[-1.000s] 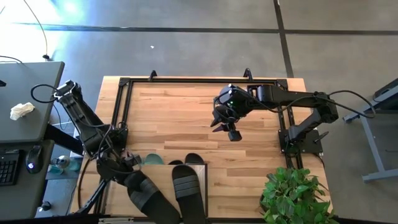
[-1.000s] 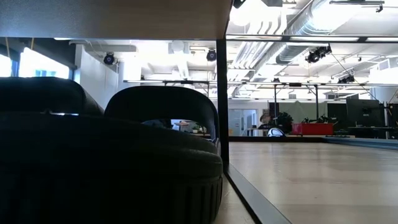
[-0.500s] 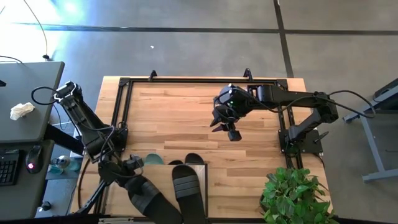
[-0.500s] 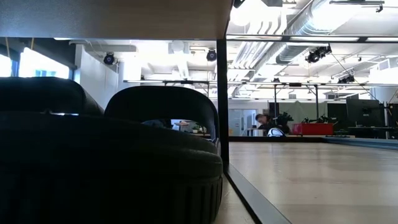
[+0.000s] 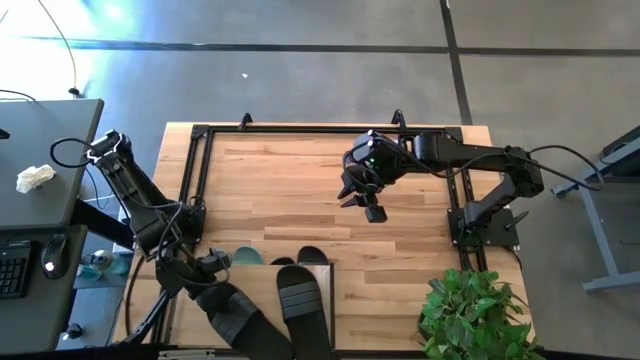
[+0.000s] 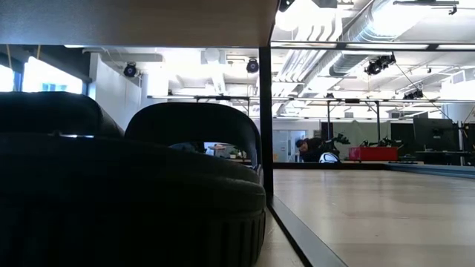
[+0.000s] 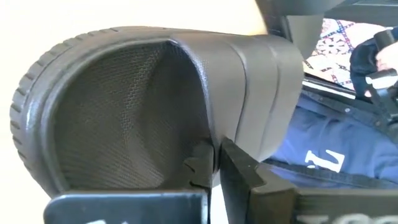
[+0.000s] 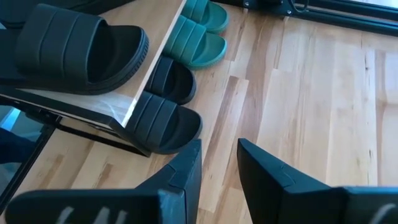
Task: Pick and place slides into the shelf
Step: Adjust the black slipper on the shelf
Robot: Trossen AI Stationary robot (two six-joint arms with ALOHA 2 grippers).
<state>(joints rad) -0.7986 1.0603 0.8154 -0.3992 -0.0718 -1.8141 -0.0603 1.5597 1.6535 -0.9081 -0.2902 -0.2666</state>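
My left gripper [image 5: 207,279] is shut on a black slide [image 5: 237,316] at the shelf's left end, near the table's near edge. A second black slide [image 5: 301,306] lies flat on the shelf's top board [image 5: 322,272]. On the level below, two black slides [image 8: 166,122] and a green pair [image 8: 200,41] stick their toes out from under the board. My right gripper [image 5: 362,204] is open and hovers over the middle of the table, touching nothing; its own view shows its fingers [image 8: 216,168] apart. The low view shows the lower black slides [image 6: 194,135] as dark shapes. My left gripper pinches the black slide by the side edge of its wide strap [image 7: 217,134], one finger [image 7: 199,167] on the footbed side and the other [image 7: 244,175] outside it. The fingers come from the table's left. I cannot tell whether the sole is on the board.
A dark metal frame [image 5: 300,130] runs round the tabletop. A potted plant [image 5: 470,315] stands at the table's near right corner. Bare wood [image 5: 280,190] lies between the shelf and the far edge. A desk with a keyboard [image 5: 15,270] is left of the table.
My left gripper has drawn the held black slide slightly toward the table's near edge and to the right. My right gripper has shifted a little toward the far edge, still open. A person far off in the room has moved in the low view.
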